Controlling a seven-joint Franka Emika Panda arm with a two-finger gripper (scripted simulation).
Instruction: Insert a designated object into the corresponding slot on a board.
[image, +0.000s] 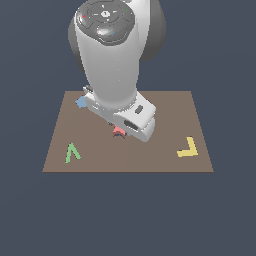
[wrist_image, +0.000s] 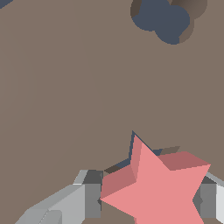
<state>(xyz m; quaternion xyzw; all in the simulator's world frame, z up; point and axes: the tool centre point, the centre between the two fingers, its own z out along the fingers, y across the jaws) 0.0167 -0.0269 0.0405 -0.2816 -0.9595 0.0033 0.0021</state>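
From the wrist view I see the hand (wrist_image: 148, 199) clamped on the red star (wrist_image: 155, 192), one grey finger (wrist_image: 89, 199) pressed to each side of it, so I read the grip as narrow and holding the piece. The star sits directly over the star-shaped slot (wrist_image: 131, 148), whose dark edges peek out past one raised point and along one shoulder, which tells me the piece is nearly but not fully aligned or seated. The brown board (wrist_image: 65, 87) fills the rest of that view, with the rounded hole (wrist_image: 164, 19) well apart. In the exterior view the arm hides most of the action; only a sliver of red shows beneath the hand (image: 120, 131), near the board's middle. The blue piece (image: 81, 102) lies partly hidden behind the arm, the green piece (image: 72, 152) rests toward that view's left and the yellow L-shaped piece (image: 188, 148) toward its right, all clear of the slot. My worry is rotation: if the star's points are slightly off the cut-out, pushing down would jam it on the rim or tilt it in the fingers. Opening too early could leave it perched crooked on the edge. I cannot tell how deep it sits.
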